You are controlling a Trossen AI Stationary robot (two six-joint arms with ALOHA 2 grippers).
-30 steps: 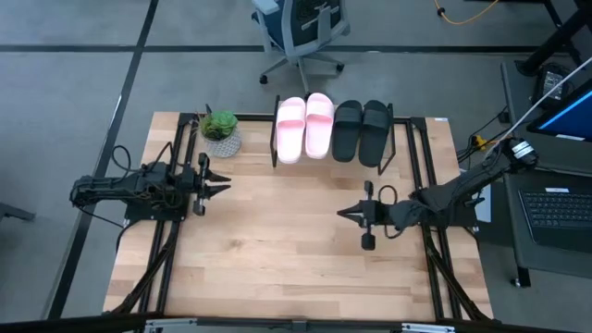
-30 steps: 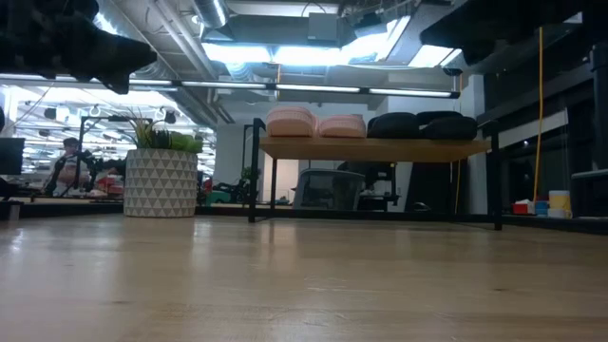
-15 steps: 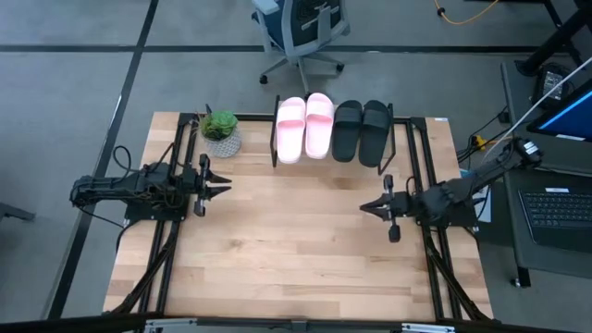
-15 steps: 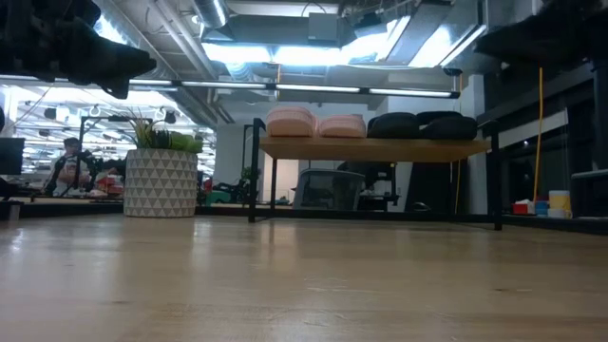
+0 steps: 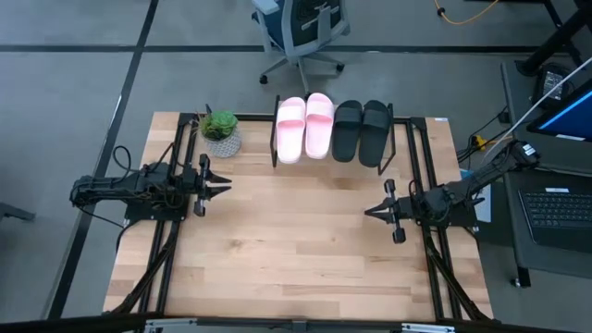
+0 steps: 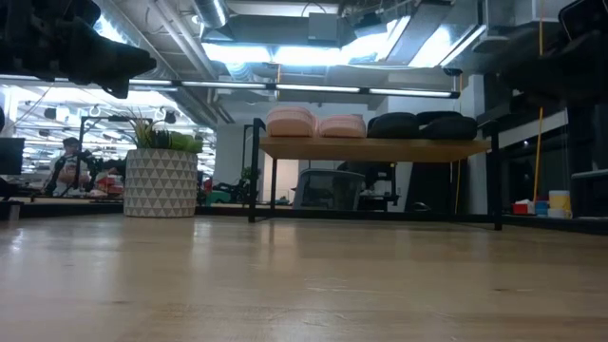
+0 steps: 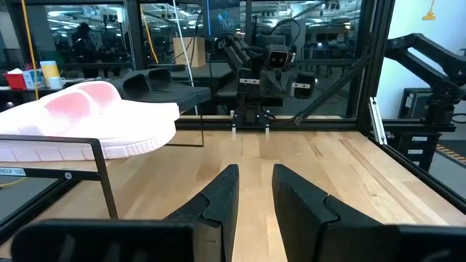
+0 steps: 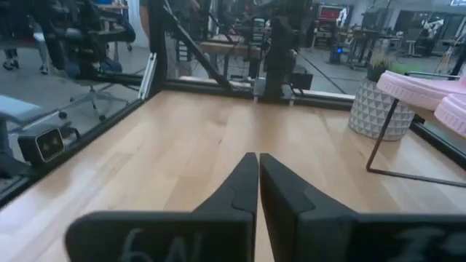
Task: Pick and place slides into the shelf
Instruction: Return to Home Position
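At the left side of the table (image 5: 277, 268), the left gripper (image 5: 222, 184) is held above the wood, empty, its fingers (image 7: 220, 200) parted by a narrow gap. A potted plant (image 5: 220, 132) is seen near the far left corner. To its right, the shelf (image 6: 370, 149) is set along the far edge. Two pink slides (image 5: 291, 129) are laid side by side on its top, and two black slides (image 5: 349, 131) just to their right. Near the right edge, the right gripper (image 5: 372, 212) is held empty, its fingers (image 8: 237, 193) pressed together.
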